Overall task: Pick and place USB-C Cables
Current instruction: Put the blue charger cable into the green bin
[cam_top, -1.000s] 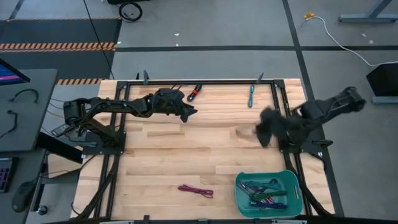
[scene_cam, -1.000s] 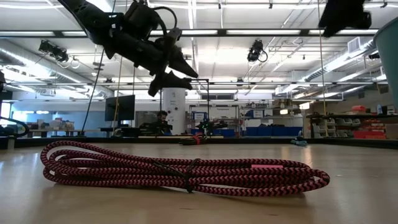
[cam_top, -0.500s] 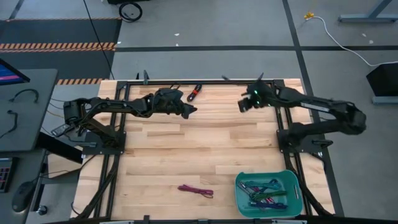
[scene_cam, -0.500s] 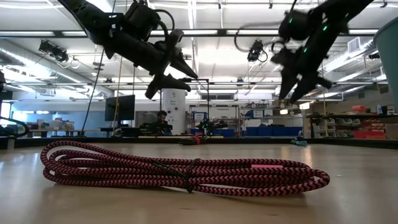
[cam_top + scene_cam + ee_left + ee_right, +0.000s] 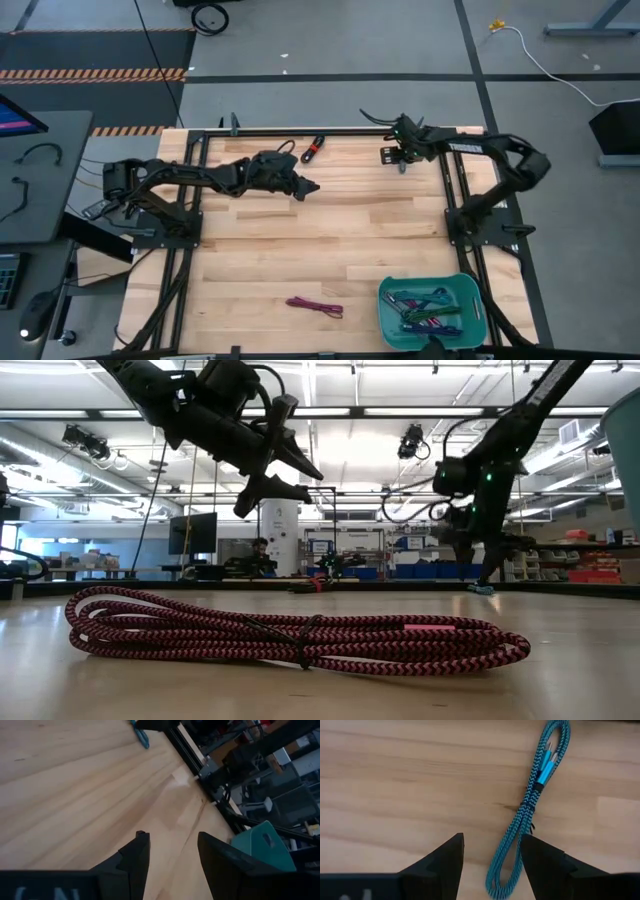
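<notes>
**Right claw poised over the teal cable at the counter's far edge**

We see a pale butcher-block counter framed by black rails, standing on a grey floor marked with dark lines and hazard striping. Taking the teal bin as our landmark, it sits at the counter's near right corner, with several bundled cables lying inside it. Just beside the bin, toward the left arm's side, lies a magenta cable, bundled and flat on the wood. Well apart from the bin, at the far edge, the right claw hangs over a teal cable, its fingers spread apart, the bundle's end lying between them without contact. A red-black cable rests along the same far edge. The left claw hovers above bare wood, far from the bin, its fingers apart and empty. Across the counter we look into a wide workshop with ceiling lights, shelving and a seated person.
</notes>
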